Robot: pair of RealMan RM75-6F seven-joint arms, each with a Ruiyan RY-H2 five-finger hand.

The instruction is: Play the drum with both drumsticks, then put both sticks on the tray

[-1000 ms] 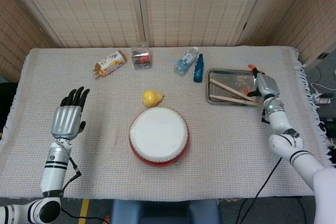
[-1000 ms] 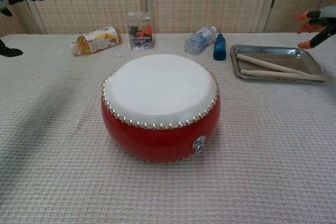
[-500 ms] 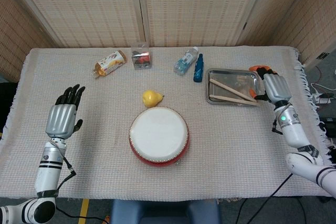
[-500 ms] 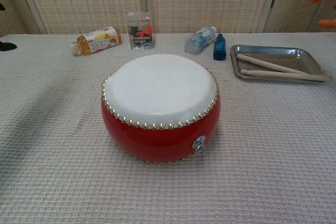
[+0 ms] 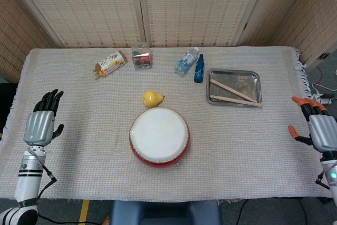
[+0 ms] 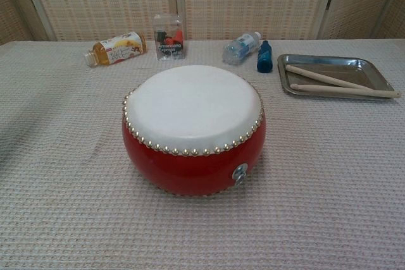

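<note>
A red drum with a white skin stands at the table's middle. Two wooden drumsticks lie crossed in the metal tray at the back right; one tip sticks out over the tray's right rim. My left hand hovers at the table's left edge, fingers spread and empty. At the right edge my right hand is likewise spread and empty, far from the tray. The chest view shows neither hand.
A yellow pear lies just behind the drum. Along the back edge sit an orange drink bottle, a small clear box, a water bottle and a blue bottle.
Both hands have drawn back toward me and outward: the right one left the tray's side for the right table edge, the left slid to the left edge. Both dropped out of the chest view.
</note>
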